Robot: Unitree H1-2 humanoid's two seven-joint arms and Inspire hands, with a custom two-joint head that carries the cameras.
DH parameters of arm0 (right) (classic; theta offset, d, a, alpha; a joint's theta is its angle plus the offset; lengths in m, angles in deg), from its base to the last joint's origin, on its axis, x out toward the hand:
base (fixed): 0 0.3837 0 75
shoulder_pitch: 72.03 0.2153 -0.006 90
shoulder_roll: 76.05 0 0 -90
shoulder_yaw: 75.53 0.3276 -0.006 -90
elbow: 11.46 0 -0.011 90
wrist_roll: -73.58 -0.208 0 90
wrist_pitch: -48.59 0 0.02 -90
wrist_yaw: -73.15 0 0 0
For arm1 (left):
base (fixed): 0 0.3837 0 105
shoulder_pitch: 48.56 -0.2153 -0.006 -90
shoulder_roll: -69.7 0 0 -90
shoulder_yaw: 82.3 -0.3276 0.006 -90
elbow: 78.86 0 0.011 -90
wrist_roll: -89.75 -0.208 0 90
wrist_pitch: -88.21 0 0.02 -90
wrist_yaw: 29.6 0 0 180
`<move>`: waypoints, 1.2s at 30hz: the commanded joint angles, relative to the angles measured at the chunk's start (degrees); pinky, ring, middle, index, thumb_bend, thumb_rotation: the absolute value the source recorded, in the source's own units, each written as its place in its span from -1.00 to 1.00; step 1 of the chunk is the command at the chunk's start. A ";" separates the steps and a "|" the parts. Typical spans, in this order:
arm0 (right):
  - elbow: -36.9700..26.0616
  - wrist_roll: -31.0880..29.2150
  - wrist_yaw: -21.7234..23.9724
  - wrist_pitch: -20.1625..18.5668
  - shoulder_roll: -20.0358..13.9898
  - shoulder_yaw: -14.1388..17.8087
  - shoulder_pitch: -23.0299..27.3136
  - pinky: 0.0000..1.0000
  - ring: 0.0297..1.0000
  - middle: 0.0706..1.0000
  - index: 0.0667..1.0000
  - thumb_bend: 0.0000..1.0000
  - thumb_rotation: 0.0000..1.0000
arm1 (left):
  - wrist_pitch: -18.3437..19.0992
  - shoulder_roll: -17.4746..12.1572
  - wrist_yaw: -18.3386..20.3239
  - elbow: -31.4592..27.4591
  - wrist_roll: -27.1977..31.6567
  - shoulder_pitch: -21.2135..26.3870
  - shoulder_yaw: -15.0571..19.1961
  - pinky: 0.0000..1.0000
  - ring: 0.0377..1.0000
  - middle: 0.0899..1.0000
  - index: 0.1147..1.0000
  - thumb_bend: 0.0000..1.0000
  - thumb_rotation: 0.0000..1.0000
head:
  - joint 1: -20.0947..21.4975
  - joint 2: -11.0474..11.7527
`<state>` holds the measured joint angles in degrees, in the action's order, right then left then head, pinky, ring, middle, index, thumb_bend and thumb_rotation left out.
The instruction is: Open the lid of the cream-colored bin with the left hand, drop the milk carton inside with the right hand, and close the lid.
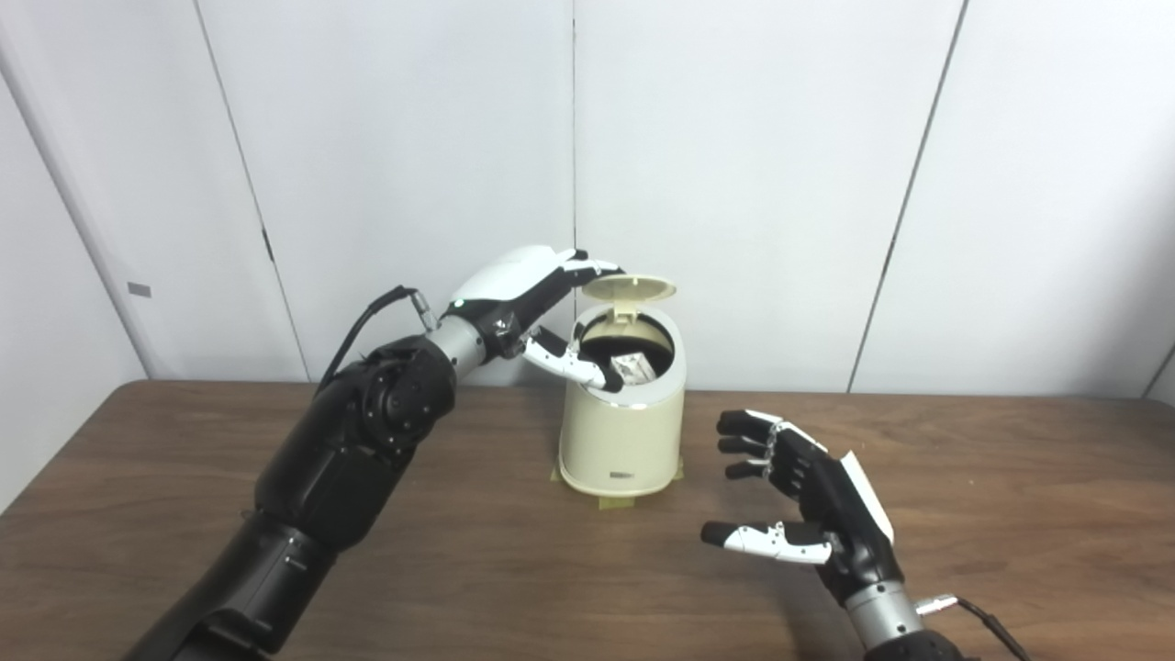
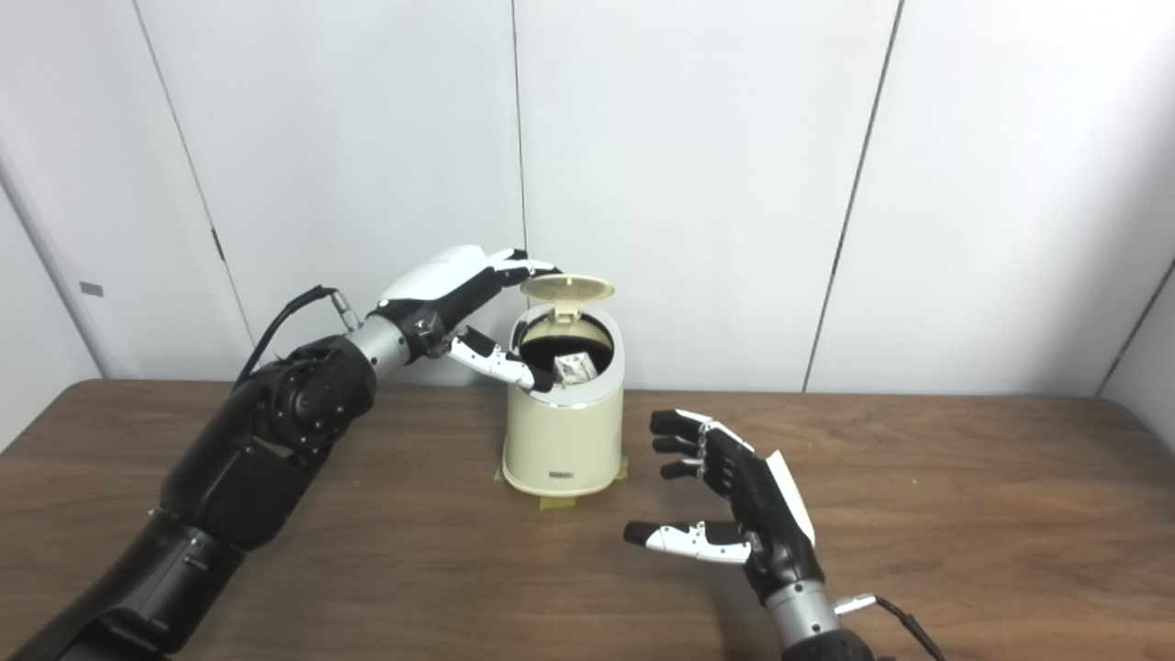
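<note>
**Carton in bin, lid up, close pending**

The cream-coloured round plastic bin (image 1: 622, 431) stands upright on the dark wood-grain table (image 1: 964, 514), its long axis vertical, with yellowish tape tabs showing at its base, presumably to keep it from sliding. Its round hinged lid (image 1: 630, 286) is raised at the bin's 12 o'clock edge, roughly level, underside facing down over the opening. My left hand (image 1: 532, 294) sits at the bin's 10 o'clock: fingers spread, upper fingertips touching the lid's rim, thumb resting near the chrome rim of the mouth. I judge it is propping the lid open, not gripping it.

The small white printed milk carton (image 1: 633, 367) lies inside the bin, partly visible and tilted; I cannot tell which way its long axis runs.

My right hand (image 1: 808, 500) hovers at the bin's 4 o'clock, fingers apart, holding nothing, palm toward the bin. I read the drop as done; lowering the lid remains.
</note>
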<state>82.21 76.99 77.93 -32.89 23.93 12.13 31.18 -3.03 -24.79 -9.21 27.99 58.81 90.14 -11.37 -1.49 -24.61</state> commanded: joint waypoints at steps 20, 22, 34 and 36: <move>-3.97 -1.22 -1.18 -3.88 1.42 0.62 2.39 0.23 0.48 0.52 0.57 0.58 -0.78 | -8.15 -2.34 -0.91 -7.41 -7.13 1.41 -1.84 1.00 1.00 0.73 0.66 0.81 -0.30 | 1.32 -1.34; -4.20 -0.91 -1.16 -4.20 1.42 0.49 2.44 0.22 0.47 0.52 0.56 0.58 -0.76 | -8.62 -2.93 -0.82 -8.00 -8.73 1.20 -2.37 1.00 1.00 0.71 0.66 0.81 -0.32 | 1.43 -1.45; -5.22 -1.62 -1.36 -6.11 2.37 1.23 2.43 0.21 0.45 0.50 0.53 0.63 -0.67 | -8.52 -4.65 0.53 -8.66 -14.75 -0.12 -3.50 1.00 1.00 0.70 0.65 0.81 -0.39 | 1.56 -1.84; -5.29 -1.43 -1.44 -6.19 2.43 1.21 2.44 0.21 0.44 0.50 0.54 0.64 -0.66 | -8.59 -4.60 0.42 -8.42 -14.61 -0.28 -3.35 1.00 1.00 0.69 0.65 0.82 -0.42 | 1.60 -1.94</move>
<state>79.24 75.94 77.10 -39.93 26.10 13.00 31.18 -11.97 -28.34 -8.53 20.83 44.65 88.15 -15.54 0.09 -26.54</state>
